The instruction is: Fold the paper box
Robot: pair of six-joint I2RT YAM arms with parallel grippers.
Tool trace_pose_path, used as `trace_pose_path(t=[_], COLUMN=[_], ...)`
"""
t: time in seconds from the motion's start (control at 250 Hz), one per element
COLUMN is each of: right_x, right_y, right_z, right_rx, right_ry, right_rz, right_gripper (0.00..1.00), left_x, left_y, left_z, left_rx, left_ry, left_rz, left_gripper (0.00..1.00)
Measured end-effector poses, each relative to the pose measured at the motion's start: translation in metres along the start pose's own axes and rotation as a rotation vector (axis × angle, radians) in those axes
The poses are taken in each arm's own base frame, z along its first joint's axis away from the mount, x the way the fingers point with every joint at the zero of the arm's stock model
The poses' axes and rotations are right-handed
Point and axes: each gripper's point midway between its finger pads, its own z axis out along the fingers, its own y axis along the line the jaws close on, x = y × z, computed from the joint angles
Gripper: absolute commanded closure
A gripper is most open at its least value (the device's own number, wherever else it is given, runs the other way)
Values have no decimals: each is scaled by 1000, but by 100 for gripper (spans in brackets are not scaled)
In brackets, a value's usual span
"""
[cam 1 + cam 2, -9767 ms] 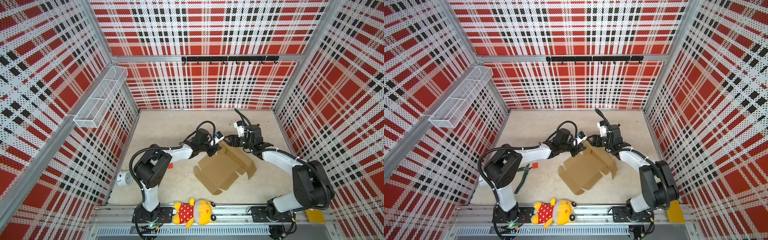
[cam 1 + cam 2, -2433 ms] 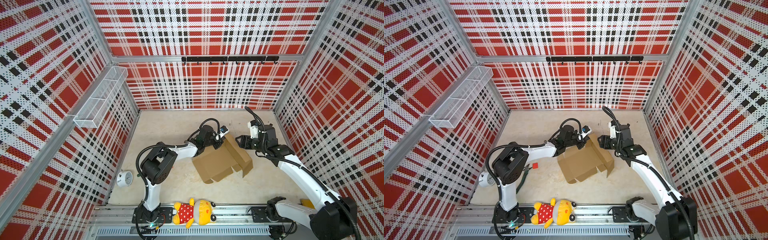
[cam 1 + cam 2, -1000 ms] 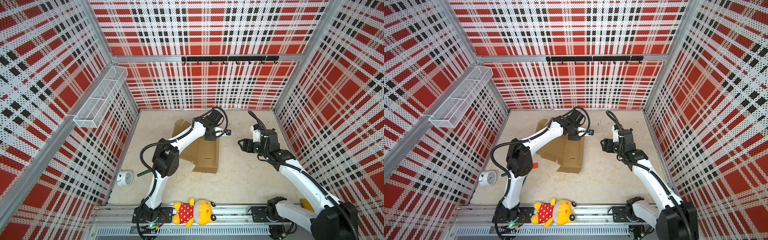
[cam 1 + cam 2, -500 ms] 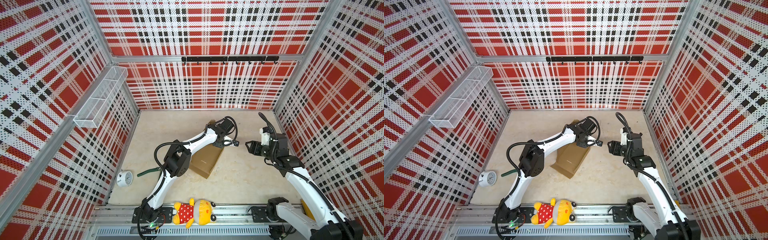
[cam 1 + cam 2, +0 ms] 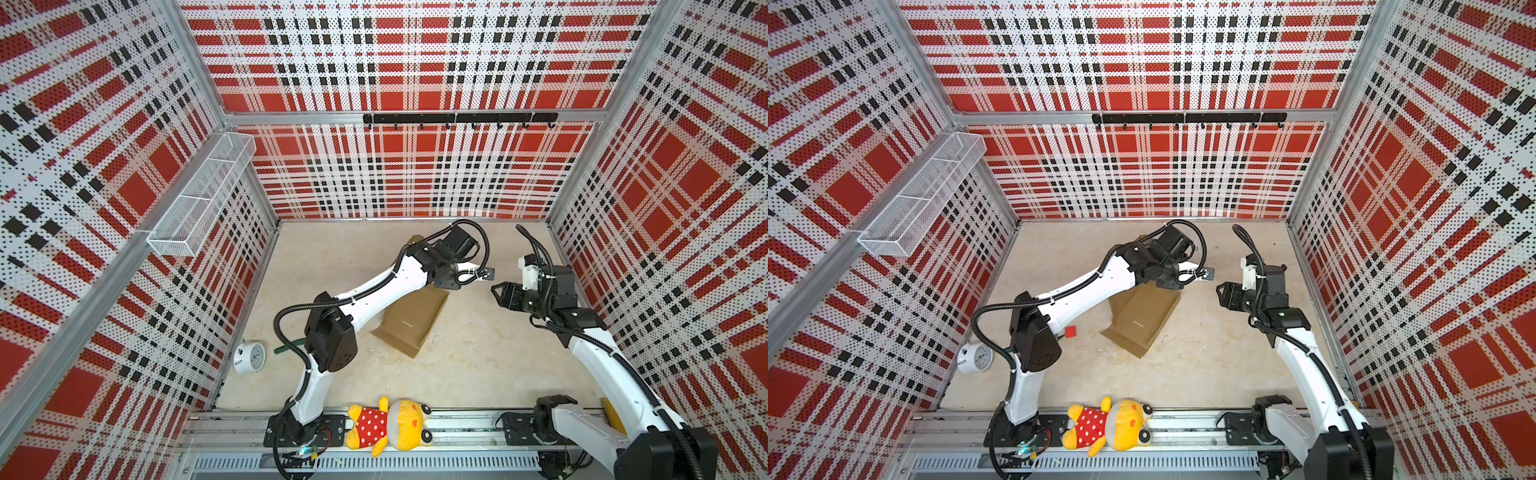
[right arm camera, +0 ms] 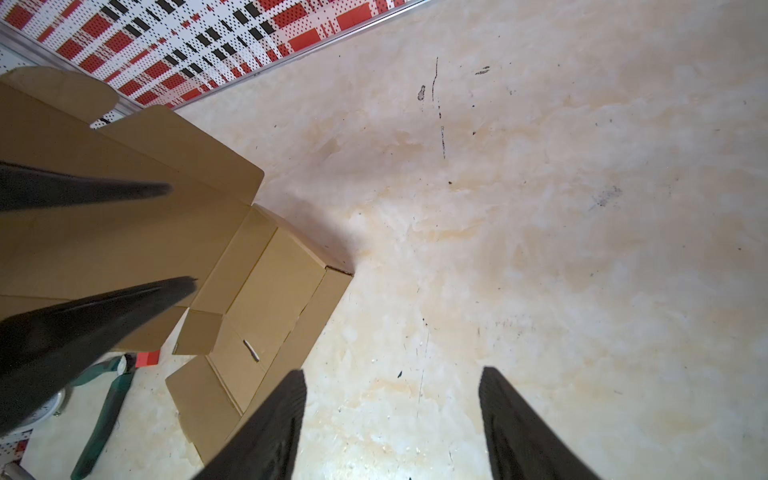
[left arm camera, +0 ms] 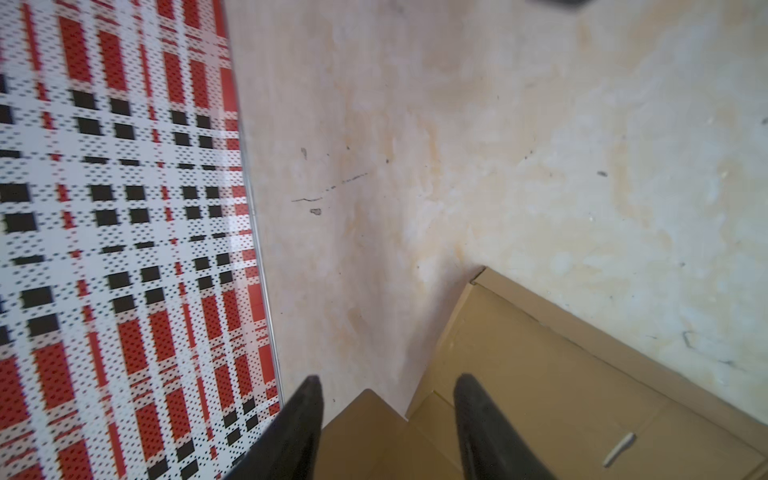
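Note:
The paper box [image 5: 411, 324] [image 5: 1142, 320], brown cardboard and partly folded, lies mid-table under my left forearm. One flap [image 5: 415, 241] sticks up behind the wrist. My left gripper [image 7: 388, 380] hangs just above the box's far end [image 7: 540, 395]. It is open, with a flap corner below the gap and touching neither finger. The right wrist view shows its fingers [image 6: 166, 286] apart over the cardboard [image 6: 257, 291]. My right gripper [image 5: 498, 296] [image 5: 1221, 295] [image 6: 392, 372] is open and empty, over bare table to the right of the box.
A white alarm clock [image 5: 248, 356], a green-handled tool [image 5: 291, 345] and a small red block [image 5: 1071, 331] lie left of the box. A yellow plush toy [image 5: 388, 428] rests on the front rail. A wire basket [image 5: 199, 203] hangs on the left wall.
My left gripper has opened and let go of the cardboard after swinging it over toward the middle. The right arm has drawn back to the right.

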Motion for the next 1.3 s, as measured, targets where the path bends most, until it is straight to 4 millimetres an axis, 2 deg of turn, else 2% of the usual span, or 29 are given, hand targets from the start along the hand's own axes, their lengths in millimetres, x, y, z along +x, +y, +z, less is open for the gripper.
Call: trace_pose_path(t=[0.04, 0.132, 0.256, 0.316, 0.356, 0.388, 0.468, 0.616, 0.784, 0.924, 1.056, 1.213, 1.301], right_x=[-3, -11, -18, -18, -17, -17, -19, -22, -19, -12, -14, -15, -13], right_y=[1, 4, 7, 6, 5, 4, 4, 3, 3, 8, 20, 36, 46], right_z=[-1, -4, -5, -3, -1, 1, 4, 16, 37, 55, 75, 100, 114], right_rx=[-1, -6, -11, -8, -6, -6, -7, -13, -29, -46, -69, -97, -117], right_ry=[-6, -22, -42, -37, -32, -30, -32, -16, 19, 60, 93, 130, 151], right_rz=[-13, -39, -71, -79, -85, -90, -105, -117, -113, -120, -147, -194, -229], right_gripper=[31, 30, 29, 28, 27, 26, 22, 15, 12, 13, 14, 16, 18], left_x=[-6, -13, -6, 2, 8, 14, 29, 70, 123, 162, 187, 208, 231], left_y=[8, 28, 62, 79, 90, 98, 110, 124, 122, 111, 96, 79, 73], left_z=[-11, -35, -67, -81, -90, -96, -109, -133, -156, -166, -164, -157, -158], left_rx=[-23, -85, -213, -284, -329, -358, -402, -446, -482, -520, -539, -507, -477], left_ry=[-20, -56, -72, -66, -61, -58, -59, -59, -45, -19, 12, 18, -18], left_rz=[-38, -119, -244, -299, -339, -369, -450, -611, -780, -898, -971, -1052, -1161], left_gripper=[27, 25, 18, 8, 8, 0, 0, 1, 1, 0, 1, 1, 1])
